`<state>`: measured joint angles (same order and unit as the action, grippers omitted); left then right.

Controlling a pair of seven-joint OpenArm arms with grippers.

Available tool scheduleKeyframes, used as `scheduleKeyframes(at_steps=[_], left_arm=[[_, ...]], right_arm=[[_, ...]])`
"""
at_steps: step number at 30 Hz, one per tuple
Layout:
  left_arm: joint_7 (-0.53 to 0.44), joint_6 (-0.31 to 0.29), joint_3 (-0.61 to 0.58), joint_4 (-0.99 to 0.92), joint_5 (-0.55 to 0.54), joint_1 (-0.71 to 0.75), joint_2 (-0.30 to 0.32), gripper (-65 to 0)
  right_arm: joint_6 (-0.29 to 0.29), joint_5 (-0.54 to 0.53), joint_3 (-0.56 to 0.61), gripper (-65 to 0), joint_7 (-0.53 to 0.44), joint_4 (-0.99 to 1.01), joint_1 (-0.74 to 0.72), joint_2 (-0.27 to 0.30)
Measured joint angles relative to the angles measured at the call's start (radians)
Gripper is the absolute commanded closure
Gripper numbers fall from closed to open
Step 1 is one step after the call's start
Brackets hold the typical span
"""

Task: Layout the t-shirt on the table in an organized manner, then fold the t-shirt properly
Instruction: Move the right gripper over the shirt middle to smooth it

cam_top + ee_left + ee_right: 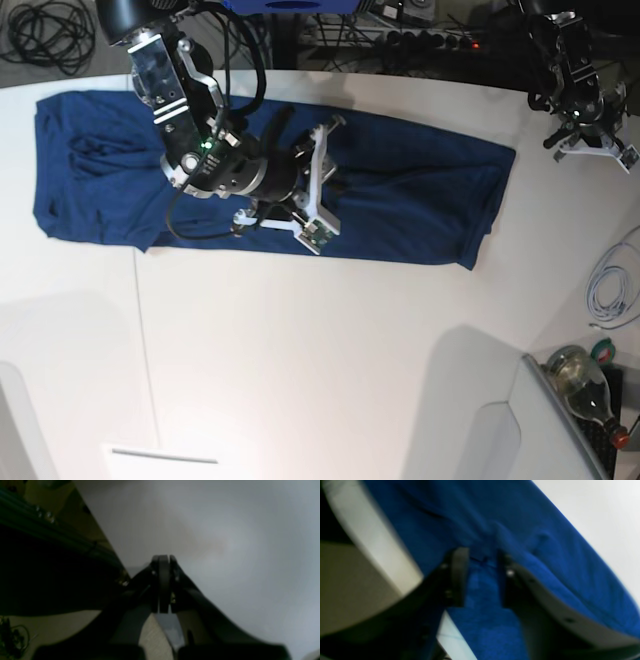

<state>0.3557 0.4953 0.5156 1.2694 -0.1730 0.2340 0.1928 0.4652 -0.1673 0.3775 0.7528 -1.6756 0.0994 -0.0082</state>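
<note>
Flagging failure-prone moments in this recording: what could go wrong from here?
The right gripper has its jaws apart over bunched fabric of the dark navy-blue t-shirt; lifting away might snag and drag it, spoiling the layout. The shirt lies near the white table's curved edge, so a pull could slide it off.

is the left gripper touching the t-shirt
Apart. The base view shows the left gripper off past the t-shirt's end, with bare table between them; its wrist view shows shut jaws over white tabletop only.

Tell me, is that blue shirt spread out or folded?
Partly folded: the t-shirt lies as a long flat band across the table, with neither sleeves nor collar showing, and wrinkles at one end.
</note>
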Motion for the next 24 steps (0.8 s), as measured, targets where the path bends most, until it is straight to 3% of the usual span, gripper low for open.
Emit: scheduleKeyframes(at_steps=[6,15,20,22,24], left_arm=[[0.001,-0.002,0.004,-0.005,0.0,0.002,0.005,0.0],[-0.001,0.001,0.005,-0.002,0.0,0.002,0.005,0.0],[-0.001,0.001,0.005,-0.002,0.0,0.006,0.005,0.0],[-0.002,-0.002,0.005,-0.002,0.0,0.014,0.005,0.0],[0.0,-0.001,0.005,-0.002,0.0,0.021,0.004,0.0]], right_arm=[[-0.013,0.022,-0.079,-28.2,0.014,-0.095,-0.012,0.042],[-0.013,0.01,-0.079,-28.1,-0.001,0.36,-0.218,-0.052],[-0.013,0.011,-0.076,-27.5,-0.006,0.486,-0.256,-0.068],[-0.012,0.014,-0.076,-21.2,-0.003,0.503,-0.255,-0.067],[-0.013,0.013,-0.076,-5.4,0.002,0.505,-0.255,-0.067]])
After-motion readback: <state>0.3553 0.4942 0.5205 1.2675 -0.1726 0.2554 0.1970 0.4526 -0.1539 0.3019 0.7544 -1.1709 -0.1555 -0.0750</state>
